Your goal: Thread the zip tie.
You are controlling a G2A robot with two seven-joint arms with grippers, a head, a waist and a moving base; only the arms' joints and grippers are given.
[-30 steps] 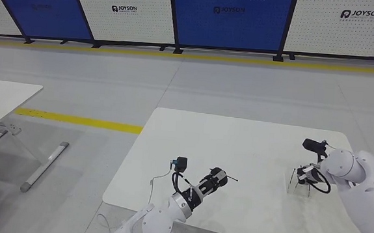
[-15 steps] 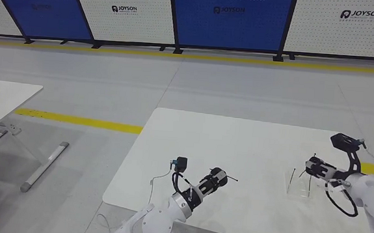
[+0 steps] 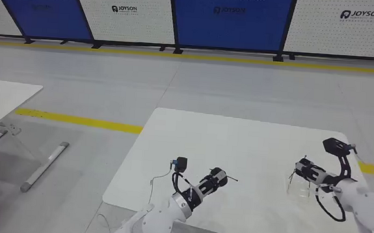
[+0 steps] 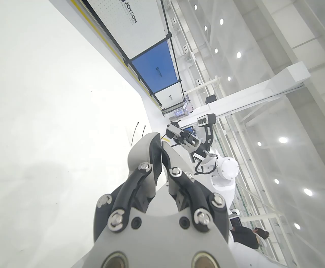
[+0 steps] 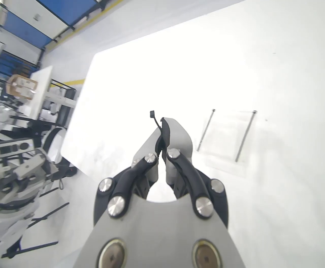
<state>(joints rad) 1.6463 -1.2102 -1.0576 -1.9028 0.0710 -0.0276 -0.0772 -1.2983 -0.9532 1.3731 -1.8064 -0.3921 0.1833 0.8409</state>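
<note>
Toward the left of the desk (image 3: 250, 140), the left end effector (image 4: 160, 140) is hanging with its fingers pressed together; whether it is gripping anything cannot be told. Further right, the right end effector (image 5: 162, 124) is pinching the zip tie (image 5: 152, 113) just behind its head, near two spare ties (image 5: 205, 130) set in a clear holder (image 5: 226, 152). In my judgement, good threading is calling for the left side to take the tail firmly, then feed it square and untwisted into the head.

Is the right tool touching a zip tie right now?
Touching. The right wrist view shows the right tool shut on a black zip tie: the strap is pinched inside it and the head end pokes out in front.
</note>
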